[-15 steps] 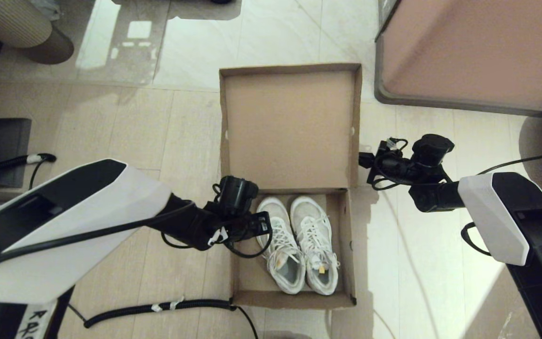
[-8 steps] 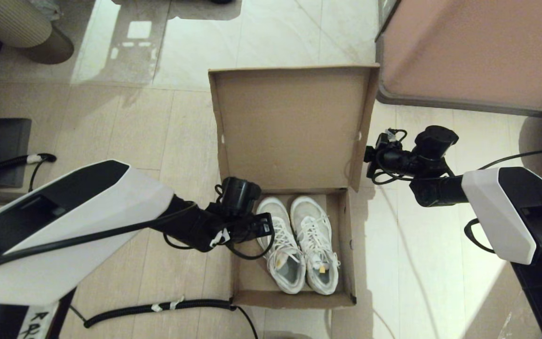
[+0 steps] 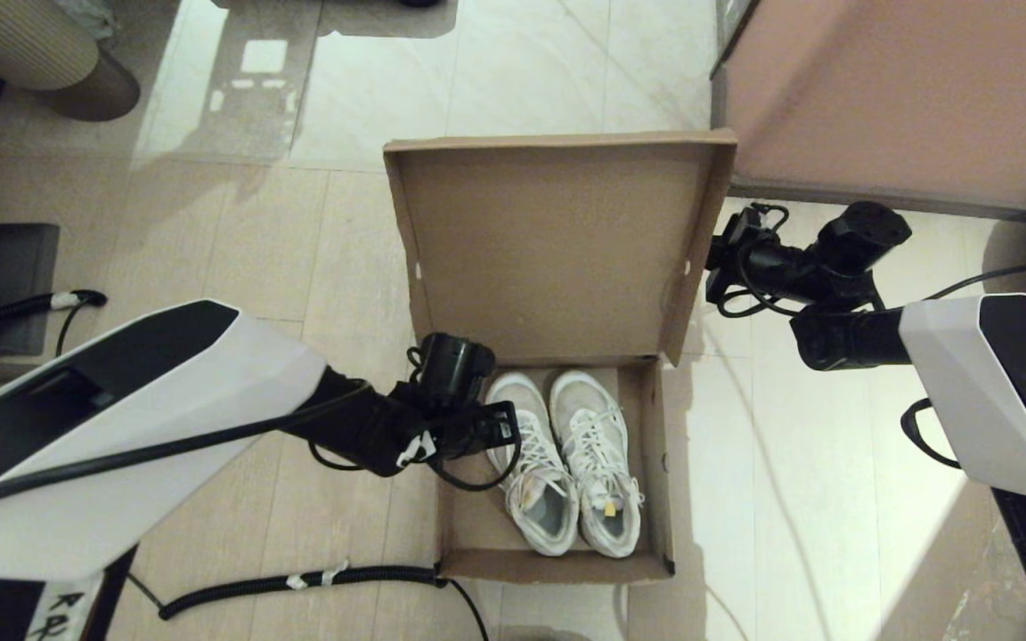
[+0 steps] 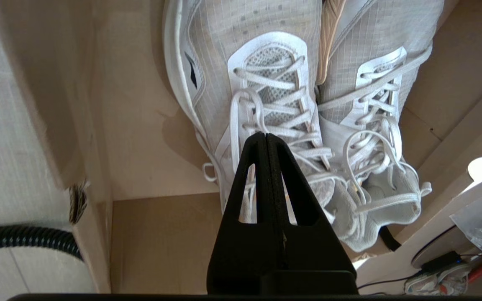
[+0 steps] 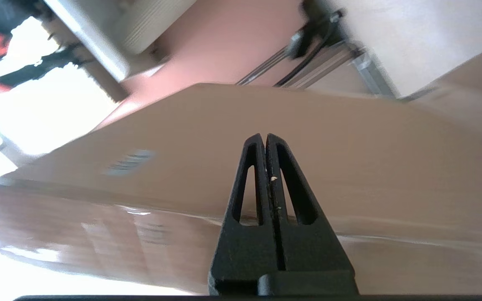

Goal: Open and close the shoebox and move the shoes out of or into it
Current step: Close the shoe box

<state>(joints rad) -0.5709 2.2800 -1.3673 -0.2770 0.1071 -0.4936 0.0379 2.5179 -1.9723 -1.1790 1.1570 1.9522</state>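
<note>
Evidently we kept our right pincer (image 3: 711, 267), pressed closed, against the shoebox (image 3: 557, 356) lid's outer side to tip it shut; our left pincer (image 4: 265, 136), also closed, hovered over the shoes (image 3: 564, 463) inside that shoebox.

A home interior: tiled floor (image 3: 522, 71), pinkish-brown cabinet (image 3: 905, 98), ribbed pouf (image 3: 32, 53).

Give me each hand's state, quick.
Left hand: closed, empty, above the shoes.
Right hand: closed, empty, against the shoebox lid.
</note>
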